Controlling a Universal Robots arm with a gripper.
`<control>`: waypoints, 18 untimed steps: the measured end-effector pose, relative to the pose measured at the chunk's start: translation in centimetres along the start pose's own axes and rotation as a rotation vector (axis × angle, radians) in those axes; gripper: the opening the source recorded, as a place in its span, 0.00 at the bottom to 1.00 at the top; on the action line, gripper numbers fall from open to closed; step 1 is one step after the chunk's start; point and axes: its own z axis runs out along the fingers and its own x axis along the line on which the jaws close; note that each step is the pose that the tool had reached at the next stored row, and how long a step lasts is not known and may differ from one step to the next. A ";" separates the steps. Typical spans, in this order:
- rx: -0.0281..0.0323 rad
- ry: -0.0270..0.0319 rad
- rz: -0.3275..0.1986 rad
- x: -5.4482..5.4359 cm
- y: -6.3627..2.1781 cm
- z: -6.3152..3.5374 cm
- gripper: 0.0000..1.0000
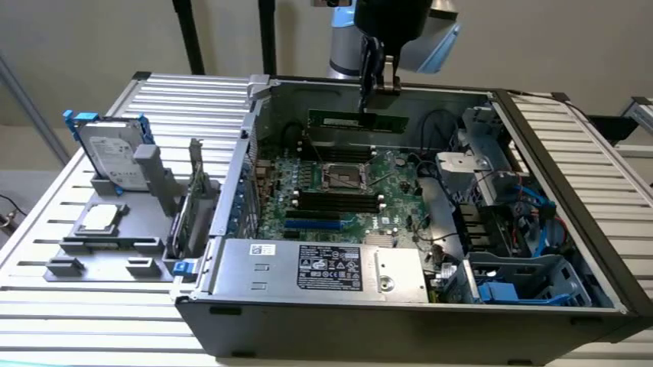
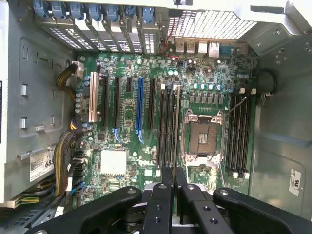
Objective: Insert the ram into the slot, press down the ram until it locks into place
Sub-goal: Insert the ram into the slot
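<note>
My black two-fingered pincer (image 1: 372, 95) is pinched on the long, thin green circuit-board ram stick (image 1: 357, 120), holding it level over the far side of the open grey computer case (image 1: 408, 329). The ram stick hangs clear above the long black plastic memory slots (image 2: 165, 126) beside the square metal processor socket (image 2: 202, 134).

Plain beige wall (image 1: 82, 38), two black upright posts (image 1: 190, 34) before it, ribbed aluminium tabletop (image 1: 92, 329), soft even light.

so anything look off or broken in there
Nothing spilled or broken. The processor socket sits bare, and the hard drive stands outside the case in a grey holder. The pincer holds the ram level above the board, not seated.
</note>
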 end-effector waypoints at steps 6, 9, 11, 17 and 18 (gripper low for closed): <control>0.0022 0.0002 0.000 0.0 0.05 0.05 0.13; 0.0137 0.0005 0.000 0.0 0.63 0.49 0.13; 0.0160 0.0004 0.000 0.0 1.22 0.89 0.13; 0.0160 0.0005 0.000 0.0 1.61 2.00 0.13; 0.0161 0.0005 0.000 0.0 1.68 2.18 0.13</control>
